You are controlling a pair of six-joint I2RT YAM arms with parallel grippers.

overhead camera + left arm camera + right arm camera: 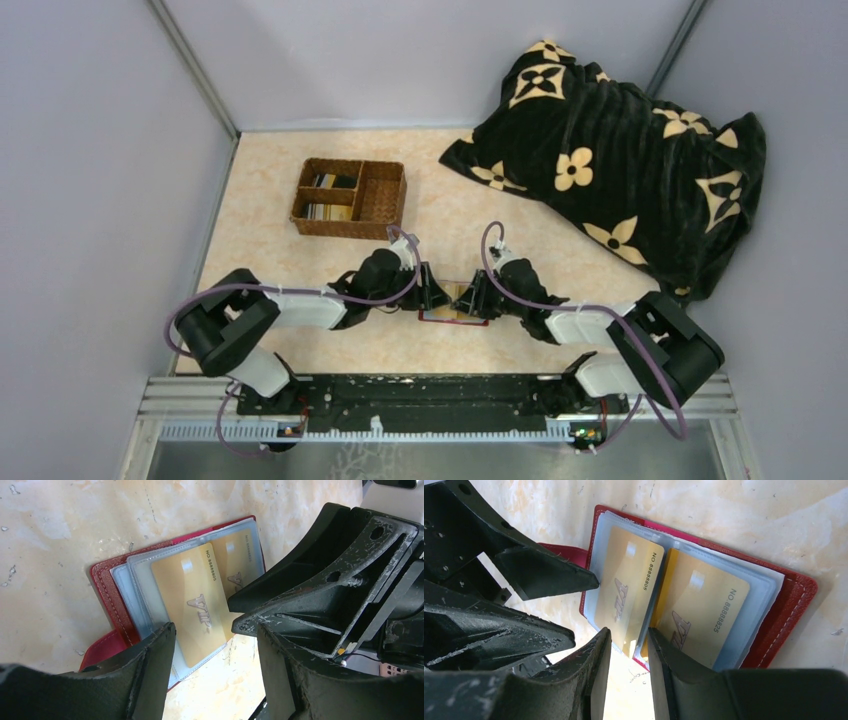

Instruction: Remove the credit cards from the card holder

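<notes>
The red card holder (pixel 107 587) lies open on the table between both grippers, and its red edge shows in the top view (pixel 452 320). Its clear pockets hold two gold credit cards (pixel 626 587) (pixel 701 612). One gold card (pixel 197 600) lies in front of my left gripper (pixel 215 630), which is open, with one fingertip (pixel 591 582) at the pocket's edge. My right gripper (pixel 629 632) is open by a narrow gap, its fingertips on either side of the pocket's near edge at the fold. Both grippers (pixel 435 292) (pixel 472 293) meet over the holder.
A brown wicker divided basket (pixel 385 200) stands at the back left with cards (pixel 333 196) in its left compartments. A black blanket with cream flowers (pixel 620 160) is heaped at the back right. Grey walls close in the table.
</notes>
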